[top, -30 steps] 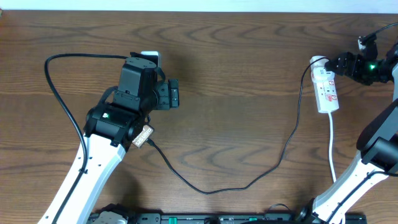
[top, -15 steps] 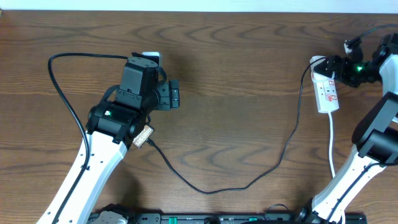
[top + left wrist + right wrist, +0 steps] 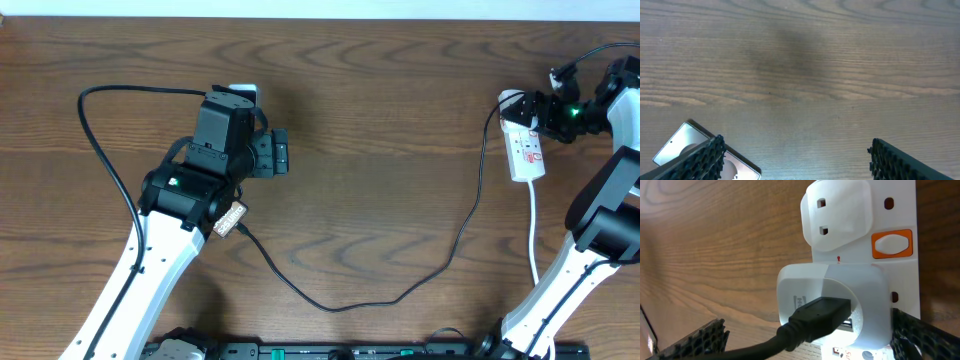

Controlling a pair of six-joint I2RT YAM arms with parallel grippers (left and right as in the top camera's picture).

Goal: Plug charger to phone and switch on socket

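Observation:
The socket [image 3: 527, 150] lies at the far right, a white power strip with red marks. The charger's white plug [image 3: 860, 295] sits in the socket [image 3: 900, 210], below an orange switch [image 3: 892, 244]. Its black cable [image 3: 340, 306] sags across the table and runs under the left arm. The connector tip is hidden. My right gripper [image 3: 535, 108] [image 3: 809, 322] is open, its fingers on either side of the plug. Only a light corner of the phone [image 3: 685, 147] [image 3: 242, 92] shows. My left gripper [image 3: 235, 100] [image 3: 795, 145] hangs open over it, holding nothing.
The strip's white cord [image 3: 533, 230] runs down toward the table's front edge. A loop of the left wrist camera's own cable [image 3: 85, 115] curves round the left arm's left side. Bare brown wood [image 3: 380, 150] lies between the two arms.
My right gripper has shifted a little left, onto the strip's top end. The left arm and the cable loop beside it have nudged slightly right.

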